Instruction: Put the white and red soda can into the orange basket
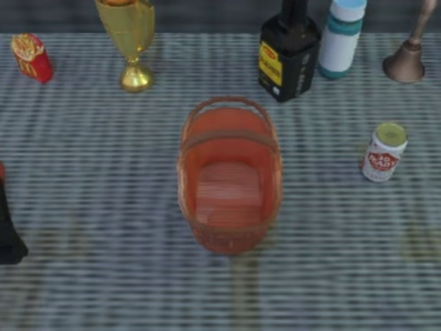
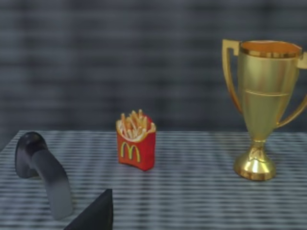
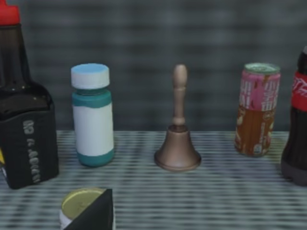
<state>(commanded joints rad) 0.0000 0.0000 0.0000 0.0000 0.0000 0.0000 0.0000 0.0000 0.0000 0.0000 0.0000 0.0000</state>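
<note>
The small white metal soda can with a red label point(image 1: 383, 153) stands upright on the woven grey tabletop point(image 1: 103, 207) at the right, well apart from the orange-red oval woven basket with an arched handle point(image 1: 229, 176) in the middle. Behind it stand a white bottle with teal bands point(image 1: 340, 38) and a brown handbell point(image 1: 408, 58). Neither arm's jaws show, so whether they are released or clenched cannot be told.

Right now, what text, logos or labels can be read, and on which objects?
Yellow "M" arches: red fries carton.
White and red soda can: red logo, lettering blurred.
Dark sauce bottle: yellow label, unreadable; its side print in the right wrist view is unreadable too.
Pink-and-brown can: print unreadable.
</note>
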